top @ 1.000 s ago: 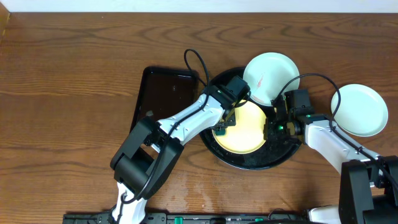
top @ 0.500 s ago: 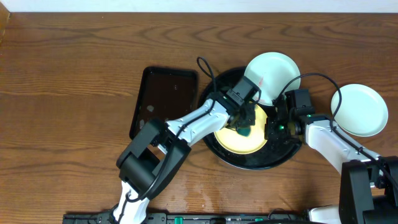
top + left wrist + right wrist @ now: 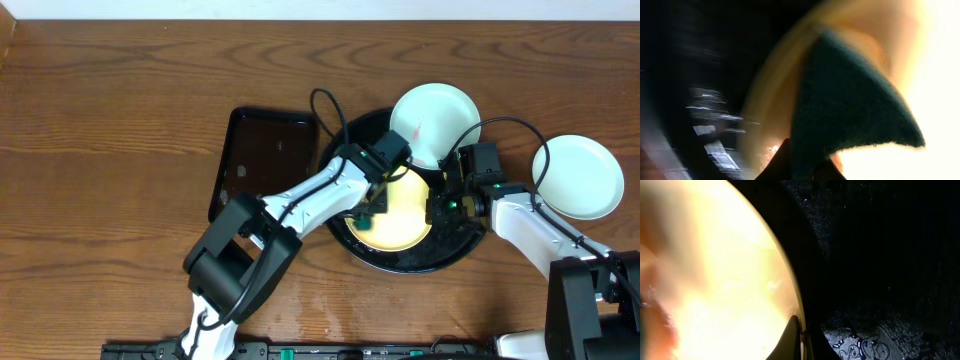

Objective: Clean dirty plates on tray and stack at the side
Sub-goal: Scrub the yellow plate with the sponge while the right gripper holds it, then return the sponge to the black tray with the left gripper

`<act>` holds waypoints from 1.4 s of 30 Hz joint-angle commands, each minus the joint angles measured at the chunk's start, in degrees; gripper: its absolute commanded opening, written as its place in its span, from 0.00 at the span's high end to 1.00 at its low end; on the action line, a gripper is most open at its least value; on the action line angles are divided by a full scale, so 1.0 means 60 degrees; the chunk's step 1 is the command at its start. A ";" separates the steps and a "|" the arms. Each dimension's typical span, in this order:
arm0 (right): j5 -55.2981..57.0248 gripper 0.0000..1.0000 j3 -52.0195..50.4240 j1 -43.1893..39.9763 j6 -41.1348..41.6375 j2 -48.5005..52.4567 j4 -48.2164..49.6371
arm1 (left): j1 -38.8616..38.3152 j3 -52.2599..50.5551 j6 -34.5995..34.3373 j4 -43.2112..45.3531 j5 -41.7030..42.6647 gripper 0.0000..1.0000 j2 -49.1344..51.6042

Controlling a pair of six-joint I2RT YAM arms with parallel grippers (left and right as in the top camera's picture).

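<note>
The pale yellow plate (image 3: 402, 212) lies in the round black tray (image 3: 400, 266). My left gripper (image 3: 371, 207) is shut on a dark green sponge (image 3: 850, 110) and presses it on the plate's left part (image 3: 935, 75); its fingertips (image 3: 800, 167) show at the bottom edge. My right gripper (image 3: 437, 206) is shut on the plate's right rim, with the fingers (image 3: 801, 340) either side of the edge (image 3: 715, 270). One mint-white plate (image 3: 435, 120) with a red smear leans on the tray's back rim. Another mint-white plate (image 3: 578, 177) lies on the table at the right.
A smaller rectangular dark tray (image 3: 262, 160) lies left of the round tray, under my left arm. The round tray's floor (image 3: 880, 255) is wet with droplets. Cables loop over the tray's back edge. The table is brown wood.
My left gripper swept the sponge rightward across the yellow plate, then back toward its left side. My right gripper has stayed on the rim.
</note>
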 commanded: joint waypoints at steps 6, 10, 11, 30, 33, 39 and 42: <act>0.0925 0.99 -0.0342 0.0025 -0.0200 0.0350 -0.0248 | 0.0382 0.0448 0.0127 -0.1450 -0.3391 0.92 0.0157; 0.0925 0.99 -0.0342 0.0025 -0.0200 0.0350 -0.0255 | 0.0382 0.0798 0.0131 -0.1698 -0.2404 0.92 -0.0809; 0.0925 0.99 -0.0342 0.0025 -0.0200 0.0350 -0.0255 | 0.0397 0.0798 0.0168 -0.1698 -0.2131 0.92 -0.1115; 0.0922 0.99 -0.0342 0.0029 -0.0200 0.0350 -0.0222 | 0.3636 -0.1096 0.2320 -0.1031 -0.2011 0.88 -0.2754; 0.0918 0.99 -0.0342 0.0029 -0.0200 0.0350 -0.0222 | 0.3938 -0.1825 0.2353 -0.0193 -0.1989 0.87 -0.2437; 0.0922 0.94 -0.0339 0.0025 -0.0204 0.0350 -0.0087 | 0.4207 -0.1639 0.2444 -0.0423 -0.1661 0.63 -0.2696; 0.0918 0.99 -0.0189 0.0025 -0.0244 0.0244 -0.0062 | 0.4207 -0.1413 0.2532 -0.0809 -0.1104 0.44 -0.3421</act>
